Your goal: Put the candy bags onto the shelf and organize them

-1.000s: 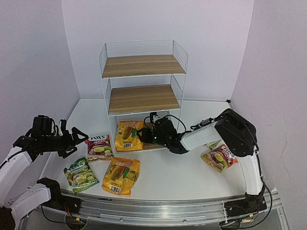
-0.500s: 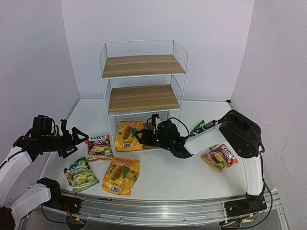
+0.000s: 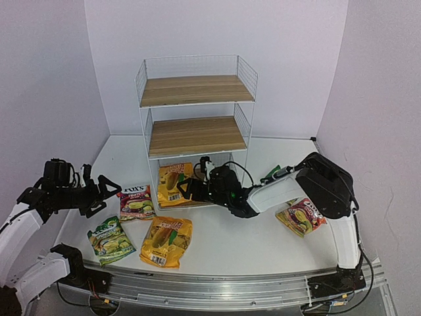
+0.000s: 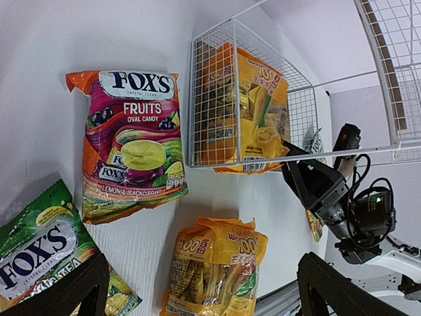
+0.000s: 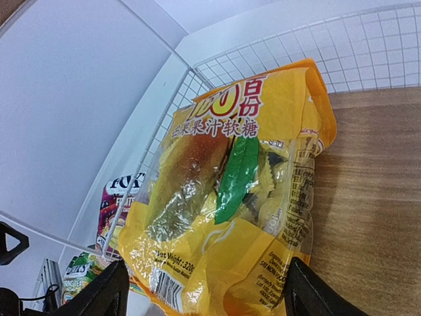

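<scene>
Mid-frame, your wide-spread right pincer (image 3: 185, 191) has pushed the yellow bag (image 3: 172, 182) further onto the lowest board of the shelf (image 3: 197, 135), so it's nearly placed.

Just plain pale lilac-tinted walls (image 3: 52, 66) boxing in a white tabletop (image 3: 263, 243) on three sides, brushed aluminium rail (image 3: 230, 289) along the near edge, soft even lighting, only faint shadows.

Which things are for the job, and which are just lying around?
For the job: white wire shelf with wooden boards; yellow glossy candy bag on its bottom board; loose yellow bag, pink bag, green bag, second pink bag.
Just there: silver metal rail, pale wall.
</scene>
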